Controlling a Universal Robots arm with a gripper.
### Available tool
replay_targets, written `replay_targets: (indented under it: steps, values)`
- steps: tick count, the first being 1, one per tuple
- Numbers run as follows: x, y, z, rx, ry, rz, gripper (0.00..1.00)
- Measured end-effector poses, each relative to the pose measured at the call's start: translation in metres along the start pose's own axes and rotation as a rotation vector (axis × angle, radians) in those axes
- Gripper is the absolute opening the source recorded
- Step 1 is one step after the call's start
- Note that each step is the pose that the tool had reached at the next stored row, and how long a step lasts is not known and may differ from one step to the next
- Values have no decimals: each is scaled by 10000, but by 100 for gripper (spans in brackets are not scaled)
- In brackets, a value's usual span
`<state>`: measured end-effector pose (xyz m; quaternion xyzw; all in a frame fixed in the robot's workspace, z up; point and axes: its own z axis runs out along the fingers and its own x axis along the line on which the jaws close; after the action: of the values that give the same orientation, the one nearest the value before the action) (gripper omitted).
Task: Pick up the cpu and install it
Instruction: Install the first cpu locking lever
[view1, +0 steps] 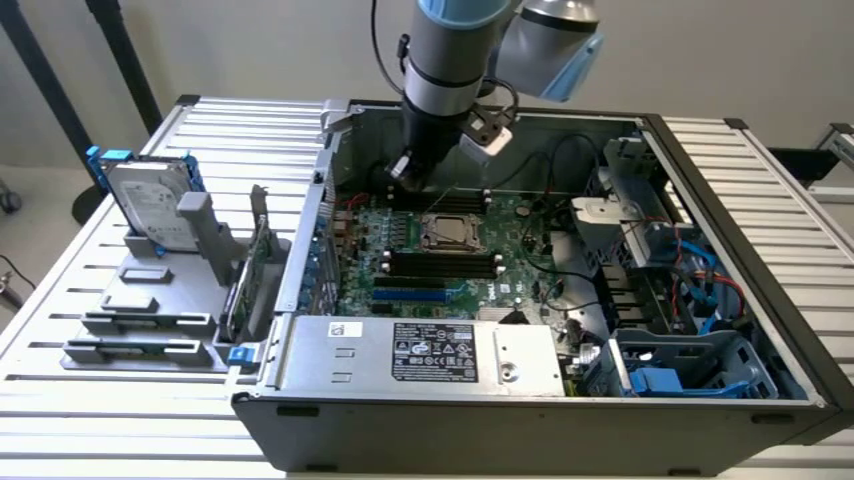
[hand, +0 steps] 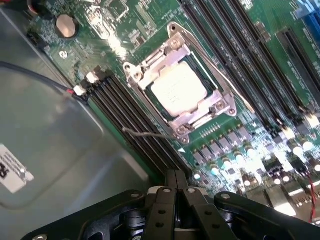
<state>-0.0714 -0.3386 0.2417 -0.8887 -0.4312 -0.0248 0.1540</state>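
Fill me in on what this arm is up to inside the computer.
A single robot arm is reaching down into an open computer case lying on a slatted table. Its end effector is shut with nothing between the fingers and hangs over the motherboard, beside the row of black memory slots. The cpu already sits in its socket, framed by the silver metal bracket. Off to the exterior view's left, a hard drive stands on a grey parts rack.

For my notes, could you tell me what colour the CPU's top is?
Shiny silver; the cpu sits in its socket, clearest in the wrist view.
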Motion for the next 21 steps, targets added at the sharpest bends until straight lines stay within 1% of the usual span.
replay_targets:
  steps: [2,5,6,7,8,10,11,12,13,14,15,17,18,21]
  values:
    - [6,13,26,-38,-40,4,11]
    - [19,20,63,-146,-148,12,11]
    - [24,17,73,-196,-183,11,11]
    - [29,13,79,-290,-175,-7,11]
    - [34,10,83,-417,-119,-44,11]
    - [33,10,85,-649,53,-127,11]
    - [33,9,88,-749,138,-164,11]
    - [32,10,91,-811,206,-185,11]
    - [31,10,95,-837,247,-177,11]
    - [30,11,97,-843,294,-173,11]
    - [26,9,100,-830,346,-174,11]
    - [19,4,103,-756,467,-176,11]
    - [12,1,103,-735,497,-171,11]
    - [-13,-8,114,-738,514,-158,11]
